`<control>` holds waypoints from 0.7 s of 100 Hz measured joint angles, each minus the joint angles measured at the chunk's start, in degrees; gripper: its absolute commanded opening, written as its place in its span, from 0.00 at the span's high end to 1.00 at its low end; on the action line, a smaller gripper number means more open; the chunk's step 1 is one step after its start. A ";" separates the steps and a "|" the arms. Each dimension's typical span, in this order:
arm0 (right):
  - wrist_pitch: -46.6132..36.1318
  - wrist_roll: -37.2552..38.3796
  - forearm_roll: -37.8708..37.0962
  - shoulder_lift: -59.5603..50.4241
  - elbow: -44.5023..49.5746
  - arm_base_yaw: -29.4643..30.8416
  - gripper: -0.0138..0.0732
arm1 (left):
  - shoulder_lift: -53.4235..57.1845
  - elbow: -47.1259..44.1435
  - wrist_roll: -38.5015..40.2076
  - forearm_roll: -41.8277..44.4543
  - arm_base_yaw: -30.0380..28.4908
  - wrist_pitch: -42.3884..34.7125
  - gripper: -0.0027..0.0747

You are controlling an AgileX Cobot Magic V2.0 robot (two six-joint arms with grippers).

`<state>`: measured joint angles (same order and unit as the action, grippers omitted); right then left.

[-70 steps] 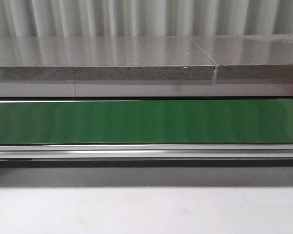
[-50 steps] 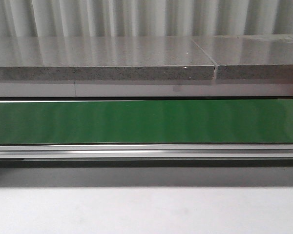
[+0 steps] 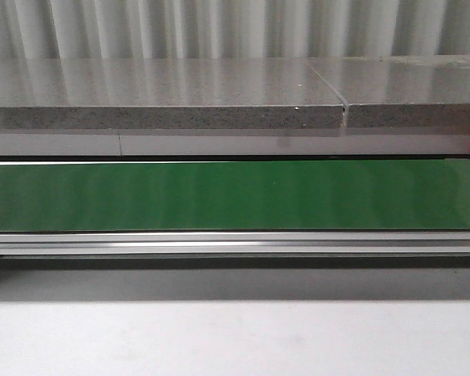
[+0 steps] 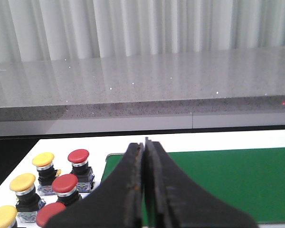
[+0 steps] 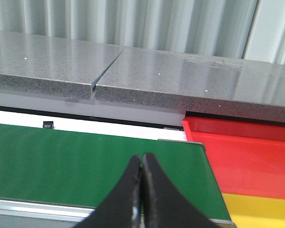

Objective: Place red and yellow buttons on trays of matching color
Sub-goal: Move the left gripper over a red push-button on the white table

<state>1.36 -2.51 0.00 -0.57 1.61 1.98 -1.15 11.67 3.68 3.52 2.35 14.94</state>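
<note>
both pincers closed, red buttons point(image 4: 71, 178) and yellow buttons point(image 4: 31, 178) beside green belt point(image 3: 235, 196).

The green conveyor belt point(image 3: 235, 196) is seen bare along its whole visible length in the front view, so open passage is offered above it. It is bounded on the far side by the raised grey stone counter point(image 3: 164, 102) and on the near side by a metal rail point(image 3: 235, 243). At the belt's left end, ground-level room is taken up by a cluster of red and yellow push buttons point(image 4: 52, 183). At its right end, the red tray point(image 5: 247, 156) and yellow tray point(image 5: 261, 209) are set just beside it.
</note>
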 measured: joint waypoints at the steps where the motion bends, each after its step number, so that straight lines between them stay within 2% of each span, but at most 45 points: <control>1: 0.00 0.00 0.00 0.00 0.00 0.00 0.92 | -0.23 0.61 0.00 -0.15 0.00 1.11 0.99; 24: 0.00 0.00 0.00 0.00 0.00 0.00 0.92 | -13.54 21.49 0.00 -0.89 0.00 26.45 0.99; 34: 0.00 0.00 0.00 0.00 0.00 0.00 0.92 | -19.80 27.80 0.00 -1.16 0.00 34.38 0.99; 45: 0.00 0.00 0.00 0.00 0.00 0.00 0.92 | -25.01 31.26 0.00 -1.93 0.00 38.09 0.99; 70: 0.00 0.00 0.00 0.00 0.00 0.00 0.92 | -31.17 31.67 0.00 -3.09 0.00 39.73 0.99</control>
<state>1.36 -2.51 0.00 -0.57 1.61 1.98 -32.32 43.34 3.68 0.44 2.35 54.67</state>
